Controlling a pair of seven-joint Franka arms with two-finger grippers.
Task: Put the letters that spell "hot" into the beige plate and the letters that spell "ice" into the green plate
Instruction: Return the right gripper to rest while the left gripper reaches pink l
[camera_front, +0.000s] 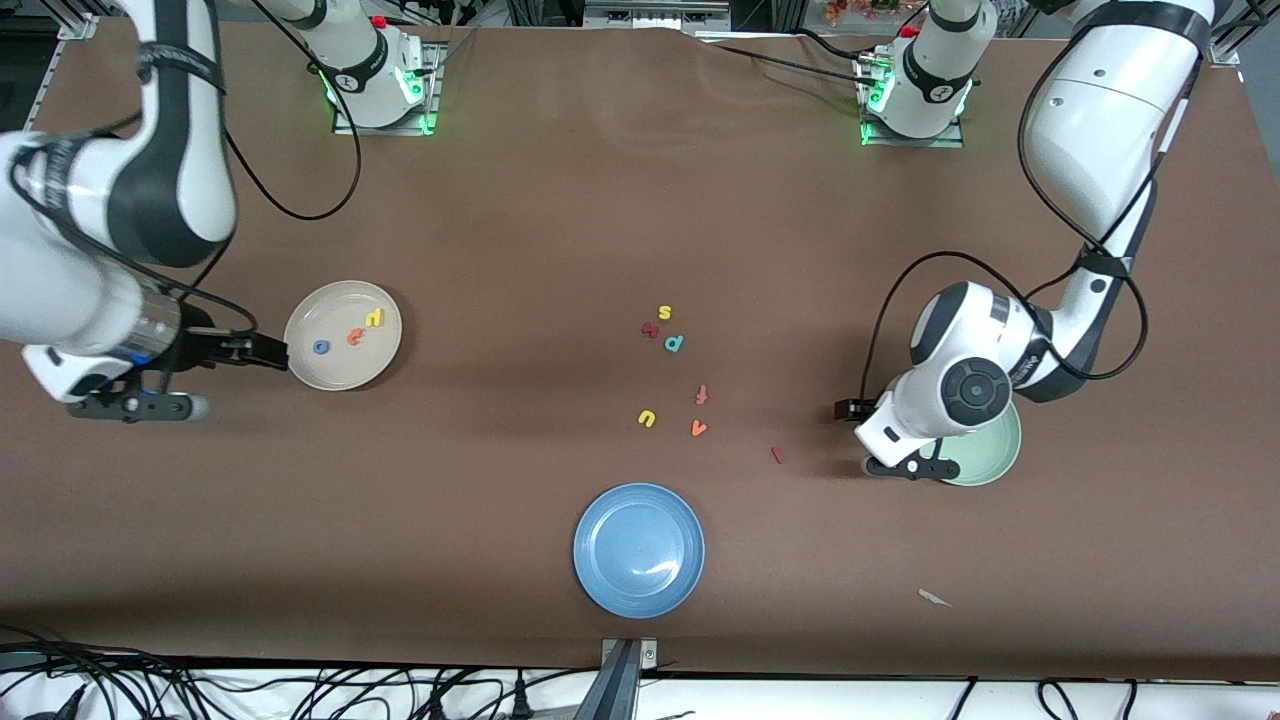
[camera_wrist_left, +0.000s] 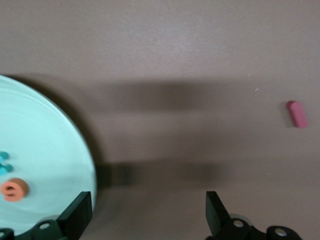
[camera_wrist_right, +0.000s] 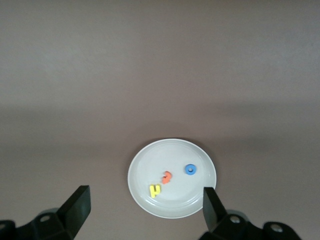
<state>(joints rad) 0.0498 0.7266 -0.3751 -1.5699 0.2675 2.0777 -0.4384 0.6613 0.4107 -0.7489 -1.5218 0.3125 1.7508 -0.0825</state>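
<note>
The beige plate (camera_front: 330, 372) lies toward the right arm's end and holds the yellow h (camera_front: 374, 318), orange t (camera_front: 355, 336) and blue o (camera_front: 321, 347). My right gripper (camera_front: 268, 352) hangs open and empty beside that plate's rim; its wrist view shows the plate (camera_wrist_right: 172, 155) past the open gripper (camera_wrist_right: 146, 196). The green plate (camera_front: 1000, 450) is mostly hidden under my left hand. In the left wrist view the teal c (camera_wrist_left: 4, 163) and orange e (camera_wrist_left: 14, 189) lie in the green plate (camera_wrist_left: 45, 150). My left gripper (camera_front: 848, 409) (camera_wrist_left: 147, 202) is open and empty at the plate's rim. The dark red i (camera_front: 777, 455) (camera_wrist_left: 296, 114) lies on the table.
Loose letters lie mid-table: yellow s (camera_front: 664, 313), a dark red letter (camera_front: 650, 329), teal p (camera_front: 673, 343), red-orange f (camera_front: 702, 394), yellow u (camera_front: 647, 418), orange v (camera_front: 698, 429). A blue plate (camera_front: 640, 590) sits nearest the front camera. A white scrap (camera_front: 935, 598) lies near the front edge.
</note>
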